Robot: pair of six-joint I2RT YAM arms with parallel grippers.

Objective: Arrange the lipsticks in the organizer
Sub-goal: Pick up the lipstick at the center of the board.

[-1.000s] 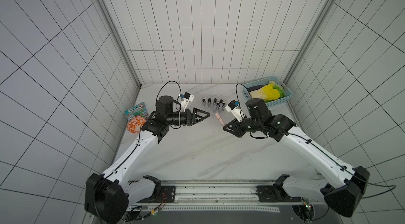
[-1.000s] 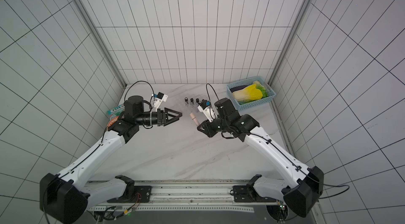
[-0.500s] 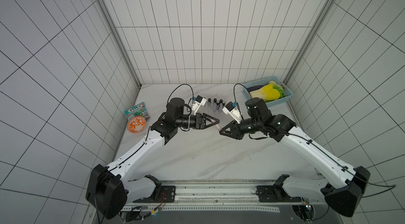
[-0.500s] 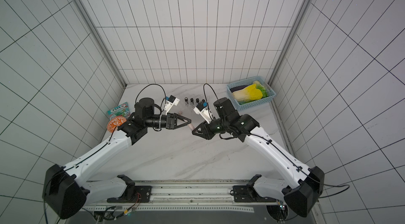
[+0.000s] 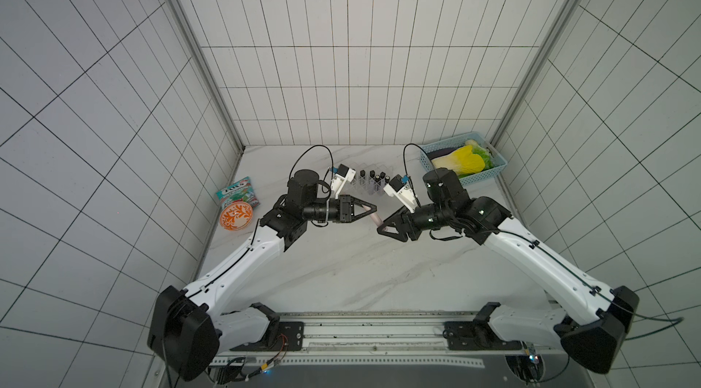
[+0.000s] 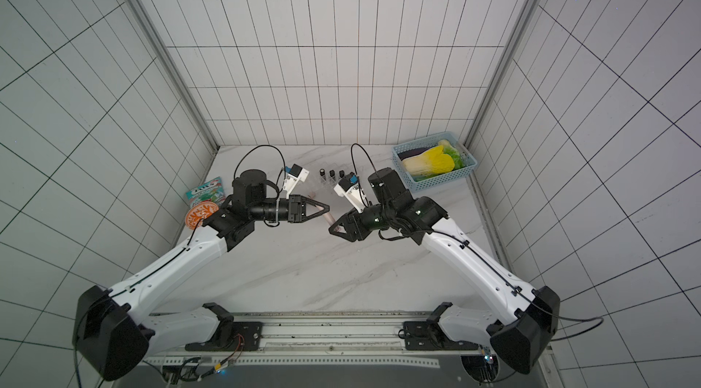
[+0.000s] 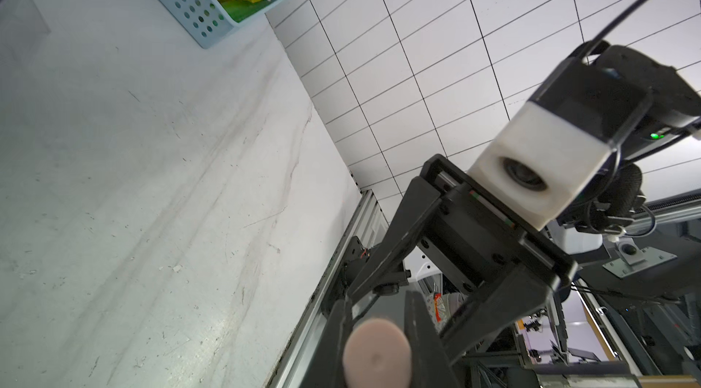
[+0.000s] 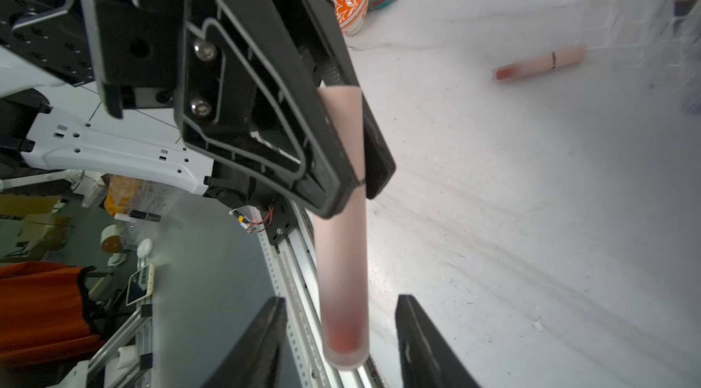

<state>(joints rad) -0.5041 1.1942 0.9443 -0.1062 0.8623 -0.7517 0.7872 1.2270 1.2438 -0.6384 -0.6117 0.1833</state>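
Handover above the table's middle: the left gripper point(image 5: 372, 209) clamps the slim pink lipstick point(image 8: 342, 253), while the right gripper point(image 8: 337, 344) has its jaws apart around the tube's lower end. Next, the left arm likely turns it and offers it back to the right gripper.

Site: my robot test cell, in a lab or workshop rather than a home. The bench point(image 5: 341, 272) is a marble-look sheet boxed on three sides by white grid-tiled panels point(image 5: 341, 63) with metal corner posts point(image 5: 201, 63). My left arm point(image 5: 235, 264) and right arm point(image 5: 538, 257) are mounted on a slotted metal rail point(image 5: 379, 329) along the near edge, with loose wiring point(image 5: 273, 361) below. The props are mismatched: a blue basket point(image 5: 481, 178) far right, an orange patterned bowl point(image 5: 235, 217) and a snack packet point(image 5: 237, 192) at left. Past the near edge, the right wrist view shows a clear storage box point(image 8: 140, 192), orange cloth point(image 8: 41, 302) and a small screen point(image 8: 140, 283), all blurred.
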